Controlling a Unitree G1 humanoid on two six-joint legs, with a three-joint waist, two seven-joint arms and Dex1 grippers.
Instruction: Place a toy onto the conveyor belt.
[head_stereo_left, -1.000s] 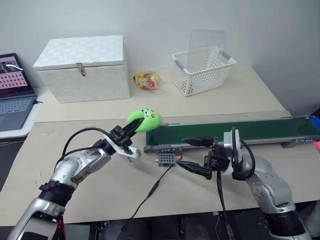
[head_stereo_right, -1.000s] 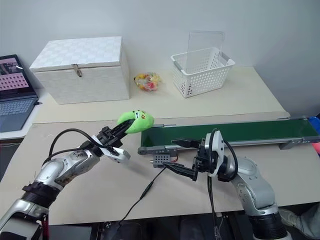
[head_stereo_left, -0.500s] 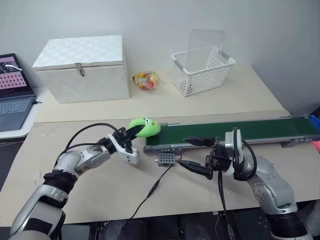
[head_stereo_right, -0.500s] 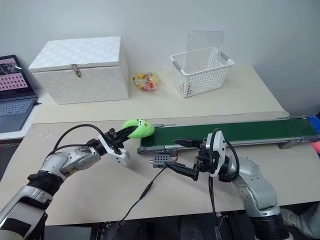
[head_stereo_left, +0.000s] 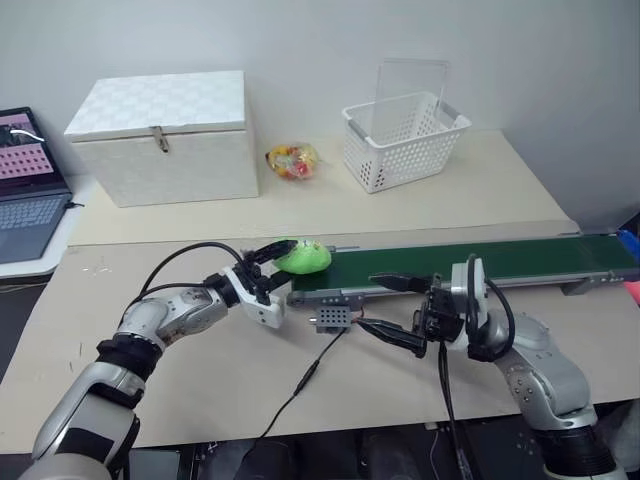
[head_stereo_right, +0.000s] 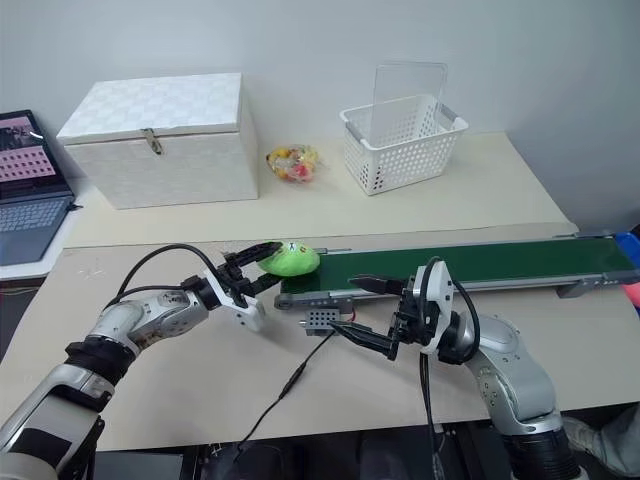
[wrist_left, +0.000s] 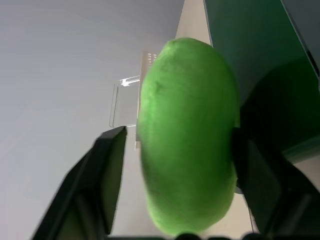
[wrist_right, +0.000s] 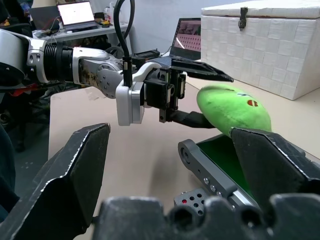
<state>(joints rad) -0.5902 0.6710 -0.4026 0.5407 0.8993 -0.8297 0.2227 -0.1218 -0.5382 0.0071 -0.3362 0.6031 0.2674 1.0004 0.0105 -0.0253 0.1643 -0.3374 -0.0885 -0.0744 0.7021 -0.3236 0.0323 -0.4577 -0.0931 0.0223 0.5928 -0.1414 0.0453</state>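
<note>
One lime-green toy (head_stereo_left: 303, 257), sitting on the near-left end of the one conveyor belt (head_stereo_left: 480, 262), right by the belt's end roller. Left gripper (head_stereo_left: 272, 264) parked around that toy with jaws spread wide, one finger above and one lower down, a gap showing on only the left side in the left wrist view, so not squeezing anything. Right gripper (head_stereo_left: 392, 308) hanging in front of the belt's near edge, close to the small grey motor box (head_stereo_left: 333, 317), jaws also wide apart and holding nothing. Belt running from that left end off toward the right side of the worktop (head_stereo_left: 200, 360), long green surface bare past the toy, so loads of room along it. One black cable (head_stereo_left: 300, 388) trailing from the motor box down over the front edge of the worktop. Further back: one white lidded box (head_stereo_left: 165, 135), one white perforated basket (head_stereo_left: 405, 138) with a clear lid standing up behind it, and one crinkly yellow-red bundle (head_stereo_left: 292, 160) between them, all well apart from the belt. One laptop (head_stereo_left: 28, 182) off the left edge on a lower surface. Wide open patch of worktop in front of the belt between the two arms.
</note>
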